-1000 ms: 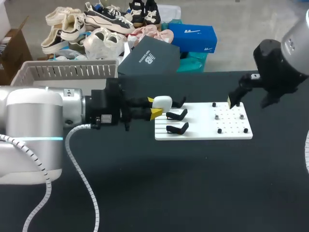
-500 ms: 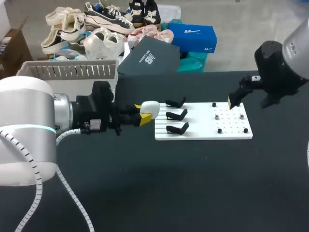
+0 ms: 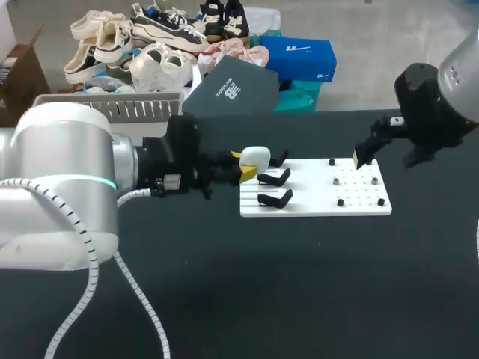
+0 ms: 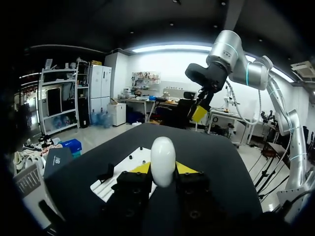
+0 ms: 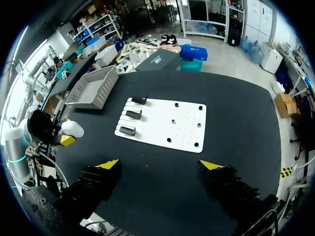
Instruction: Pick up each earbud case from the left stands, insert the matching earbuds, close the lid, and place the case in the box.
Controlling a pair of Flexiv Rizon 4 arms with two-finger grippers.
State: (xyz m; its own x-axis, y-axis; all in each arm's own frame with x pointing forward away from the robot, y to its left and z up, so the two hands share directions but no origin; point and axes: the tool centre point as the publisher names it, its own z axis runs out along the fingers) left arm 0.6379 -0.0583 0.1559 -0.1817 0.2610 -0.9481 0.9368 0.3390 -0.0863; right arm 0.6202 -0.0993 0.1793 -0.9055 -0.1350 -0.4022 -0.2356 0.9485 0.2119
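The white case (image 3: 256, 158) is in the left gripper (image 3: 241, 165), whose yellow tips clamp it from two sides. In the left wrist view the case (image 4: 163, 161) stands upright between the fingers (image 4: 139, 168), its rounded end sticking out past them. It hangs above the table (image 3: 299, 284) at the stand end of the white board (image 3: 314, 207), and in the head view it sits just beside the rear stand (image 3: 278, 158). The other two black stands (image 3: 275, 178) are bare. Small dark pieces (image 3: 337, 180) dot the far half of the board. The grey box (image 3: 97, 112) lies behind the left arm, well apart from the board. The right gripper (image 3: 385, 155) hangs over the board's far end with its fingers spread wide and nothing between them. Seen from its wrist, the gripper (image 5: 160, 164) looks down on the whole board (image 5: 167, 125), with the case (image 5: 72, 129) off beyond the stand end.
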